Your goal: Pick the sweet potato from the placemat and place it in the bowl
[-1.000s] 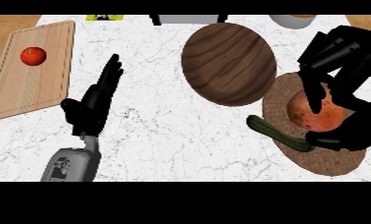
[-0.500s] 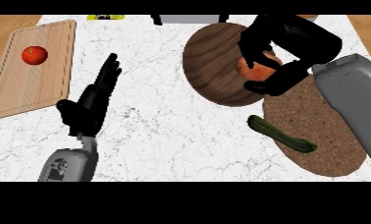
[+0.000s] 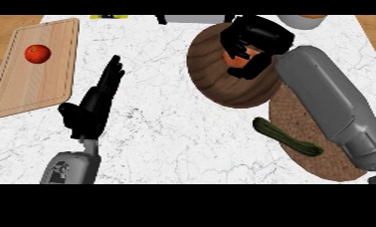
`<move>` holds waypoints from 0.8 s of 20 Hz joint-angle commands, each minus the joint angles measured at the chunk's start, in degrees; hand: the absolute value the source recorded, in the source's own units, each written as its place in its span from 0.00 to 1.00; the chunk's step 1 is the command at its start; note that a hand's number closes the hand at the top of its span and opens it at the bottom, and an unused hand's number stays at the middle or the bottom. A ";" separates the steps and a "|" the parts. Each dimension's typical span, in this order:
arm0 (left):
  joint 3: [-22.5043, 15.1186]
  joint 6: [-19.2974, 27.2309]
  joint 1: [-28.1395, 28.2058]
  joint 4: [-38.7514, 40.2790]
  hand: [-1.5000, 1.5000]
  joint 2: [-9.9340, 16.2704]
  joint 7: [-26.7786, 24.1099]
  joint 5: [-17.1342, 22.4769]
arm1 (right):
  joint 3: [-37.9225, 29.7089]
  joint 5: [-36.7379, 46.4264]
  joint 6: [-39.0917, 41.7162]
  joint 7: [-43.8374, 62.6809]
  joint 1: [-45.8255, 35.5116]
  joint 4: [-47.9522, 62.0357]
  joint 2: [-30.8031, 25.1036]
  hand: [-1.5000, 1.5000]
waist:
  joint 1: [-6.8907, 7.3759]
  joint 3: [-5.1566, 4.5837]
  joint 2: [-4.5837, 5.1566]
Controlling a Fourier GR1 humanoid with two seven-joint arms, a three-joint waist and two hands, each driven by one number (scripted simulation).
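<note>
My right hand (image 3: 257, 42) is over the dark wooden bowl (image 3: 213, 79), its fingers curled round the orange-red sweet potato (image 3: 238, 59), which shows only partly between fingers and thumb. The grey right forearm (image 3: 330, 101) crosses the brown round placemat (image 3: 316, 159) at the right. My left hand (image 3: 95, 104) rests open on the white marble counter at the lower left, fingers pointing up and away.
A green cucumber (image 3: 286, 136) lies on the placemat's left edge. A wooden cutting board (image 3: 37, 86) at the far left carries a red tomato (image 3: 38, 53). A pale bowl (image 3: 303, 21) and other items sit along the counter's back edge.
The right hand lifted the sweet potato off the placemat and carried it left and up over the bowl; it has shifted slightly further since. The left hand stayed still.
</note>
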 commanded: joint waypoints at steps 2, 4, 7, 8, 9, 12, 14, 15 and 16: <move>-1.51 0.98 -0.82 -0.04 0.50 -1.12 0.66 -1.61 | -0.32 1.88 3.80 -3.15 -4.46 14.96 2.93 1.00 | 0.39 0.01 0.23; -2.25 1.20 0.24 0.08 0.50 -1.70 0.17 -2.03 | 1.40 3.40 7.15 -3.42 -7.09 18.49 3.89 0.00 | 1.36 0.01 0.54; -0.72 0.69 -0.81 -0.64 0.50 -1.13 1.07 -0.61 | 1.47 3.75 10.65 -10.42 -7.79 22.57 4.24 0.00 | 0.81 0.02 0.33; 0.17 0.17 -0.49 0.41 0.50 -0.77 0.28 0.14 | 0.25 2.36 11.61 -11.09 -8.11 22.90 5.21 0.00 | 0.42 0.01 0.23; -0.84 0.40 -1.06 -1.00 0.50 -0.93 1.35 -0.63 | 0.01 2.33 10.49 -14.06 -7.35 24.88 4.54 0.00 | 1.25 0.06 0.61; 0.80 -1.36 -0.95 0.86 0.50 0.99 -0.68 0.27 | -2.73 -1.66 12.79 -16.60 -6.60 24.74 5.42 0.00 | 0.82 0.06 0.66; -1.18 0.41 0.72 -1.45 0.50 -0.89 1.21 -0.92 | -5.53 -5.01 16.12 -18.06 -7.31 24.68 2.83 0.00 | 0.63 0.10 0.30; 0.51 -0.83 -0.67 1.60 0.50 -0.12 -0.84 0.38 | -7.82 -7.75 18.91 -15.91 -9.93 24.15 2.30 0.00 | -0.09 0.03 0.30; -0.83 -0.32 -0.11 -0.99 0.50 -0.49 0.28 -0.54 | -8.63 -8.76 19.10 -14.08 -11.42 25.09 3.62 0.00 | 0.79 0.06 0.27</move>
